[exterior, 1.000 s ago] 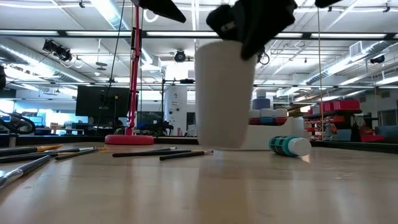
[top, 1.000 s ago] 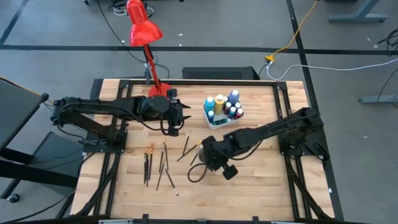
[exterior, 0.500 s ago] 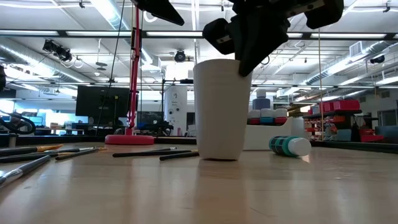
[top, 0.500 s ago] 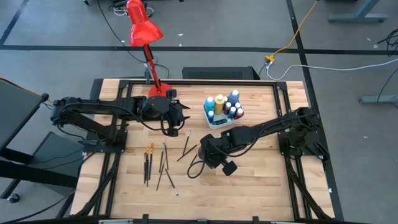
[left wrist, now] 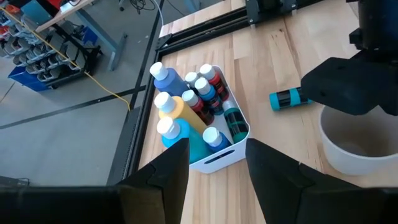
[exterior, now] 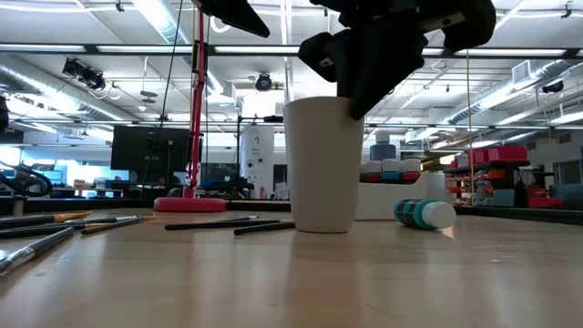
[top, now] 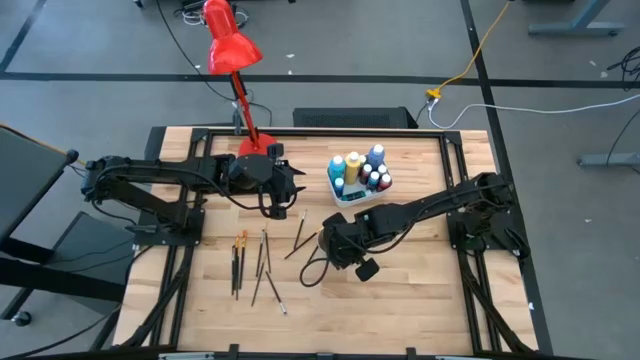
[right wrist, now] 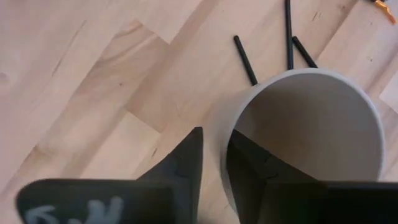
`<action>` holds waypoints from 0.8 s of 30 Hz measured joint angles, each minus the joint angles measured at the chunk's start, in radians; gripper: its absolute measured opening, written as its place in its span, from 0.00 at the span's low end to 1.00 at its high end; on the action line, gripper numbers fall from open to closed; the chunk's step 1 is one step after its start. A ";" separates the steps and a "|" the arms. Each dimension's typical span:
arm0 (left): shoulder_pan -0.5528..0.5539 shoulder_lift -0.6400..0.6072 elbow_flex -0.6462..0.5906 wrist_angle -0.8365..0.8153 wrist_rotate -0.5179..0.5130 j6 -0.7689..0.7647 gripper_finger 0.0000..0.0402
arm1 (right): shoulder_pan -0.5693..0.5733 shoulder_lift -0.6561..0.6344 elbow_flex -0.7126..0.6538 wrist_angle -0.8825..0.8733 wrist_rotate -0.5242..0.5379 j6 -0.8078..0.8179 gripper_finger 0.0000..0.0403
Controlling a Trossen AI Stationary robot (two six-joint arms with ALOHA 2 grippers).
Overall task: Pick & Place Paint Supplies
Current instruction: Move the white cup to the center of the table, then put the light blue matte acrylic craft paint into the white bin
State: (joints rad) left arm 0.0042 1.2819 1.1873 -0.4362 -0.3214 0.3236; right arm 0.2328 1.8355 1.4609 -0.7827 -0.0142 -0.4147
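Our right gripper (right wrist: pixel 214 162) straddles the smooth white cup's (exterior: pixel 319 164) rim, fingers loosened. Our left wrist view shows the round-capped paint bottles (left wrist: pixel 193 109) packed in the white bin (left wrist: pixel 217 155), a teal bottle (left wrist: pixel 287 98) lying beside. Our left gripper (left wrist: pixel 214 171) hangs open above.

Bright, even ceiling-strip light — soft shadows, slight blur in close wrist views.

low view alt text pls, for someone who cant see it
A white cup stands upright on the wooden table, with the right gripper at its rim from above. Thin brushes lie flat to its left before a red lamp base; a teal paint bottle lies on its side to the right.
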 joint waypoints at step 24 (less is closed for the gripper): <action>0.000 0.000 0.000 -0.001 -0.064 0.004 0.42 | 0.083 -0.326 0.011 -0.250 0.176 0.646 0.30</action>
State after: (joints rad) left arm 0.0044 1.2823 1.1873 -0.4367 -0.3851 0.3280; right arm 0.3160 1.5096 1.4719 -1.0325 0.1619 0.2314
